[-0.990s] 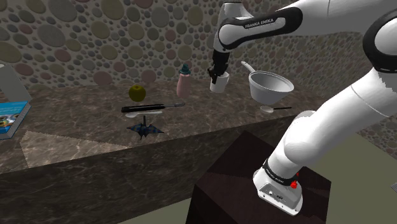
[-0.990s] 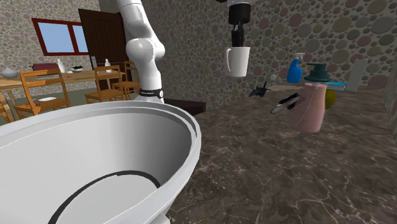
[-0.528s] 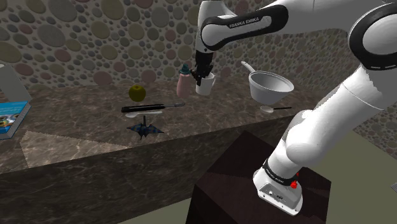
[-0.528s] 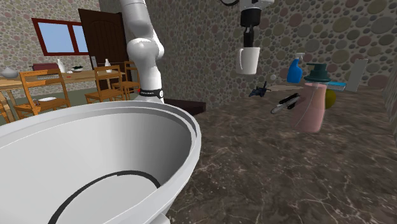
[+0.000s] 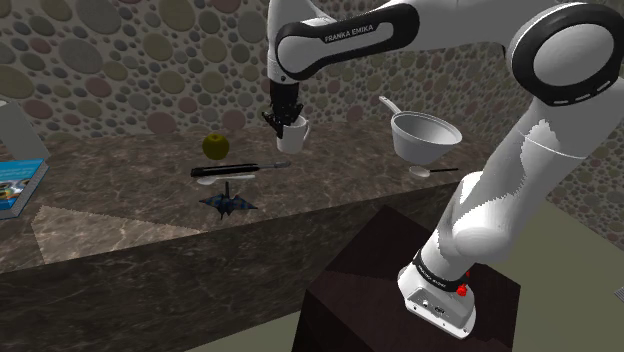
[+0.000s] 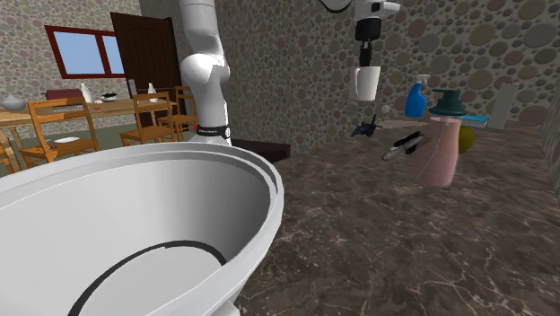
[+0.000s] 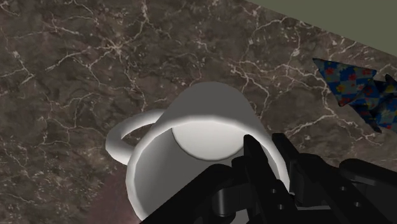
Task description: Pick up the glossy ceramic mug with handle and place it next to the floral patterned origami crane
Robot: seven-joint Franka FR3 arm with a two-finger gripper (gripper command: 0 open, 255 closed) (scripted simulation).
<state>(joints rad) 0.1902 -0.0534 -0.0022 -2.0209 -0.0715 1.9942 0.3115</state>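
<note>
A glossy white mug [image 5: 297, 134] with a handle hangs above the dark marble counter [image 5: 120, 190], upright, with my black gripper [image 5: 285, 118] shut on its rim from above. In the second exterior view the mug [image 6: 366, 83] hangs under the gripper [image 6: 365, 61], above and just short of the crane [image 6: 365, 127]. The crane [image 5: 228, 203], dark blue with a floral pattern, sits near the counter's front edge, to the shoulder view's lower left of the mug. Seen from the wrist, the gripper [image 7: 273, 162] clasps the mug's [image 7: 197, 143] wall; the crane [image 7: 359, 89] lies off to one side.
A white bowl [image 5: 425, 135] with a handle stands at the shoulder view's right and looms large in the second exterior view [image 6: 135, 224]. A green apple [image 5: 216, 146], a black utensil [image 5: 240, 169], a pink bottle [image 6: 440, 148], a blue spray bottle [image 6: 415, 99] and a book [image 5: 15, 185] share the counter.
The arm has carried the held mug toward the shoulder view's left, away from the white bowl and nearer the crane. The grip has stayed the same.
</note>
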